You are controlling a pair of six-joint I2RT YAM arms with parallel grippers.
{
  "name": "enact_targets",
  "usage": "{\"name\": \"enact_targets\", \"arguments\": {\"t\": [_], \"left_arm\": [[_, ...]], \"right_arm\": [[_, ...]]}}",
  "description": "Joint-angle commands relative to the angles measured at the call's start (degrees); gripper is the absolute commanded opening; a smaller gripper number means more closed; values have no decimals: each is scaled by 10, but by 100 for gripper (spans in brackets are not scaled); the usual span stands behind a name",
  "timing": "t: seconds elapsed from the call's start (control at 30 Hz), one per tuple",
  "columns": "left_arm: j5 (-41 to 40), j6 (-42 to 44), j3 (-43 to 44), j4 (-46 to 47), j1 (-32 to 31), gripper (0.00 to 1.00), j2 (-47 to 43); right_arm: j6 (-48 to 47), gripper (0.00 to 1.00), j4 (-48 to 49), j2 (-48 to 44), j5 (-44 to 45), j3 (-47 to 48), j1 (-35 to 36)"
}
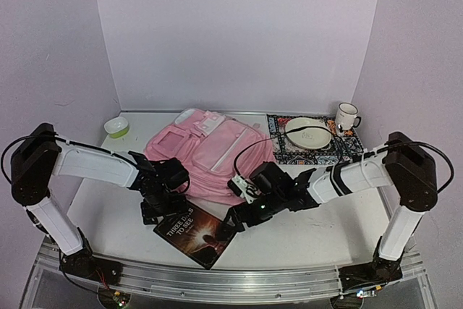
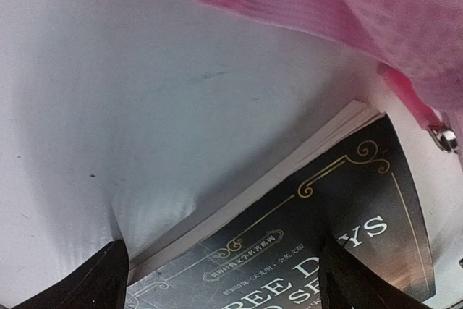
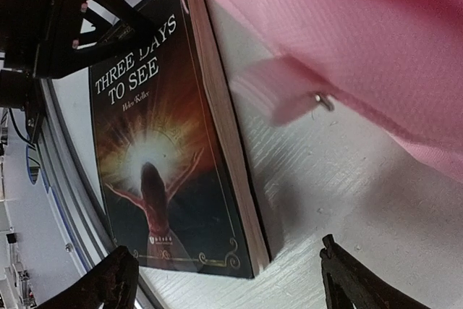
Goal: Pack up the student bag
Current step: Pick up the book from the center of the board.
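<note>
Pink fabric bag (image 1: 210, 153) lies at the middle of the table (image 1: 116, 215), just beyond a dark book (image 1: 197, 231) lying flat near the front edge. Packing looks barely begun: the book seems the item in hand, not yet lifted. The left gripper (image 1: 160, 204) is at the book's far left corner and the right gripper (image 1: 242, 215) at its right edge, both with jaws apart, clamped on nothing. Next, I judge, a finger must get under the thin book and the bag's mouth must open. Only the top view shows the mug (image 1: 347, 116) and bowl (image 1: 116, 127). The right wrist view shows the cover's title, with a zipper pull (image 3: 318, 99) beside it.
</note>
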Motion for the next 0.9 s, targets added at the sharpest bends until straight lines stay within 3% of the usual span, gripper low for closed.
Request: {"name": "enact_targets", "arguments": {"t": [0.0,0.17,0.47,0.77,0.87], "left_arm": [[50,16,21,59,-32,90,51],[59,23,35,78,-43,90,61],[60,23,36,101,-53,90,47],[17,16,5,110,-55,93,-27],[-14,16,-11,112,-54,95,-63]], "right_arm": [[-1,87,-4,20,-12,13,2],[-10,81,-10,51,-33,17,2],[-14,59,-10,96,-117,52,6],[-7,6,-9,65,-142,59,6],[-4,0,-9,35,-144,55,6]]}}
